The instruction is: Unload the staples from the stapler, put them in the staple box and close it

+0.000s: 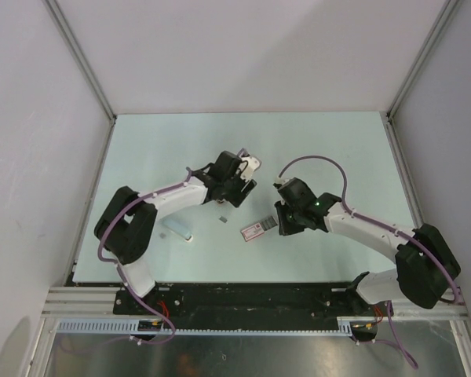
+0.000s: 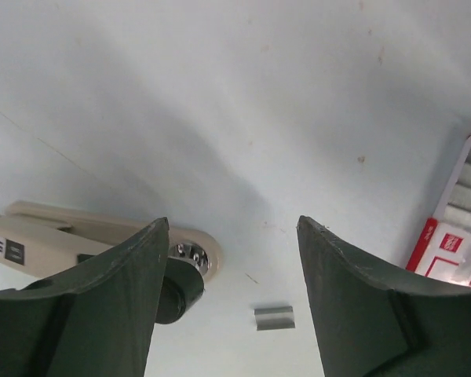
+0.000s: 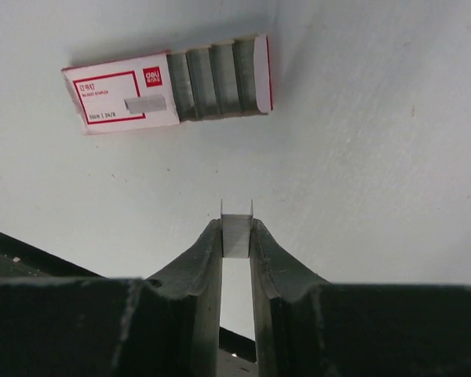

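The beige stapler (image 2: 71,236) lies on the table to the left, part of it hidden behind my left finger; from above it is almost wholly hidden under my left gripper. A short loose strip of staples (image 2: 275,317) lies flat between stapler and box, seen from above as a small grey piece (image 1: 222,218). My left gripper (image 2: 231,228) hangs open above this strip, holding nothing. My right gripper (image 3: 236,228) is shut on another short staple strip (image 3: 236,239), pinched at the fingertips just above the table.
An open red-and-white staple box (image 3: 169,82) with rows of strips lies in front of the right gripper, between the two arms (image 1: 259,228). White walls enclose the table on three sides.
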Controlling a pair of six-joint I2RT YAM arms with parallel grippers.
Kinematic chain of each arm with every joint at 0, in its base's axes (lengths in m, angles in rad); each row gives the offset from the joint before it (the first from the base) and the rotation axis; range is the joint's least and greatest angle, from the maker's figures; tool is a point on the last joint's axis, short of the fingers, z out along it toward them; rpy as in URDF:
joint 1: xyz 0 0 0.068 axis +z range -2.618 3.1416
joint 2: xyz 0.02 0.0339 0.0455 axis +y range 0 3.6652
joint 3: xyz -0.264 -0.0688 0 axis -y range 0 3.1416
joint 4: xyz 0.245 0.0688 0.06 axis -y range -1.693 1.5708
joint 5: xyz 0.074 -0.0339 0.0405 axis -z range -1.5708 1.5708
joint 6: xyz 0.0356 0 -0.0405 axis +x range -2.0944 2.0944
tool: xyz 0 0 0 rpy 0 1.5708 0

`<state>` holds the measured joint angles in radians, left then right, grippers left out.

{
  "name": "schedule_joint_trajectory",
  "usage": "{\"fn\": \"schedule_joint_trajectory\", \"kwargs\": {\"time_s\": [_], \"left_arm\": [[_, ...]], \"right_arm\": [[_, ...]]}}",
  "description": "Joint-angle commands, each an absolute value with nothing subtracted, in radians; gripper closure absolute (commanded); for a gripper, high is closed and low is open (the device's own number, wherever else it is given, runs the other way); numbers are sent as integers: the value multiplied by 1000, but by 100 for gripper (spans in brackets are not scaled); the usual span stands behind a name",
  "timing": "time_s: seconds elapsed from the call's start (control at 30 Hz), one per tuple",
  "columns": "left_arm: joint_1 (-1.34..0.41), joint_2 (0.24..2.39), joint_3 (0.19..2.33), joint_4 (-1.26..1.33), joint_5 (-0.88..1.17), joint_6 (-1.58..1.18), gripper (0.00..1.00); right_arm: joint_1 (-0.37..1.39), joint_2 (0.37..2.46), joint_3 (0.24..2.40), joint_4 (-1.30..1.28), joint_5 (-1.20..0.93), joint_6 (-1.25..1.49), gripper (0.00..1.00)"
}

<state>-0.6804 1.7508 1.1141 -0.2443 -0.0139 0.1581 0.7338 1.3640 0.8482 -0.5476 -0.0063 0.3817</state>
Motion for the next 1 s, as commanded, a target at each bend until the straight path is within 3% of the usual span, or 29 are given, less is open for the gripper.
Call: {"fn": "schedule_joint_trajectory", "kwargs": {"time_s": [0.0, 0.43, 0.97], "left_arm": [[-702, 1752, 1194, -246, 59, 168, 28], [-818, 1984, 1349, -277, 39, 212, 30], [-888, 1937, 1260, -283, 145, 237, 31]], "right_arm": [[728, 1339, 906, -545, 42, 338, 94], [654, 1068, 905, -610, -37, 371, 95], [623, 1026, 900, -647, -74, 358, 96]]}}
